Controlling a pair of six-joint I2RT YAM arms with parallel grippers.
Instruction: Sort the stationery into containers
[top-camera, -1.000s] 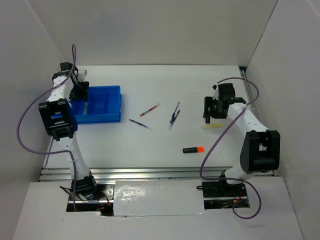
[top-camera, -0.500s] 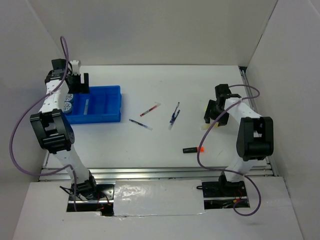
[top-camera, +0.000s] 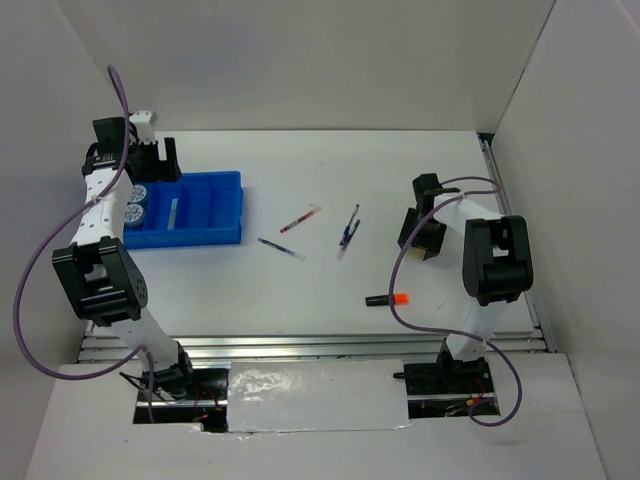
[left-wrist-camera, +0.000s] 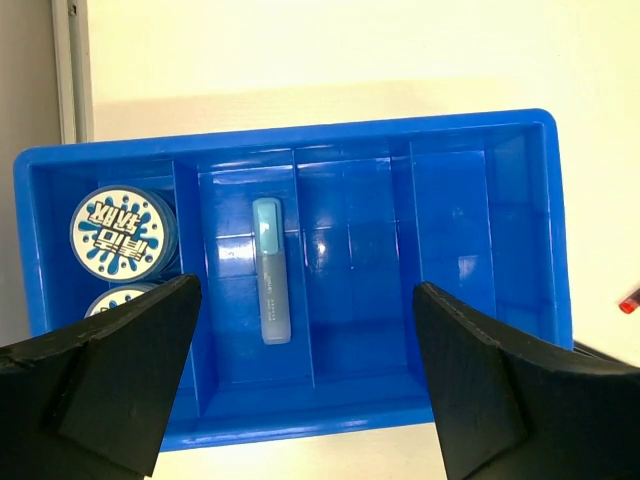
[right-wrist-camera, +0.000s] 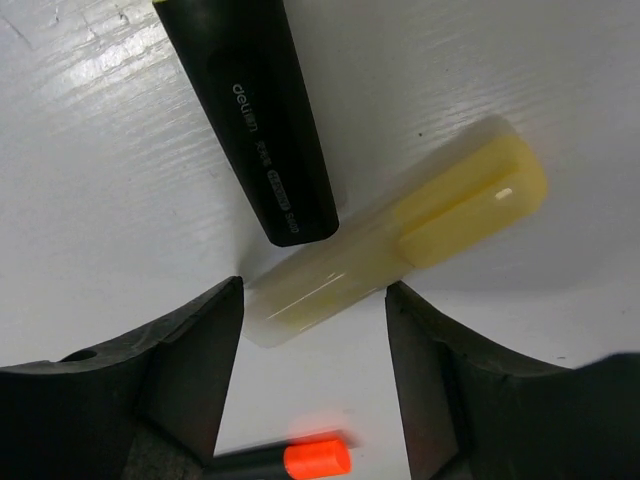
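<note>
The blue tray (top-camera: 200, 210) sits at the far left. In the left wrist view the tray (left-wrist-camera: 450, 230) holds a pale blue bar (left-wrist-camera: 271, 270) in its second compartment and two round pots (left-wrist-camera: 118, 232) in the leftmost. My left gripper (top-camera: 150, 162) (left-wrist-camera: 308, 300) is open and empty above the tray. My right gripper (top-camera: 415, 230) (right-wrist-camera: 312, 290) is open, low over the table, straddling one end of a cream bar (right-wrist-camera: 400, 245). A black highlighter with a yellow cap (right-wrist-camera: 255, 130) lies touching that bar. An orange-capped highlighter (top-camera: 388, 299) (right-wrist-camera: 300, 460) lies nearer.
A red pen (top-camera: 300, 218), a blue pen (top-camera: 349, 228) and a purple pen (top-camera: 281, 249) lie on the white table between the tray and my right gripper. White walls enclose the table on the left, back and right.
My left gripper has risen and drawn back toward the far left over the tray. My right gripper has moved down over the cream bar, hiding it in the top view.
</note>
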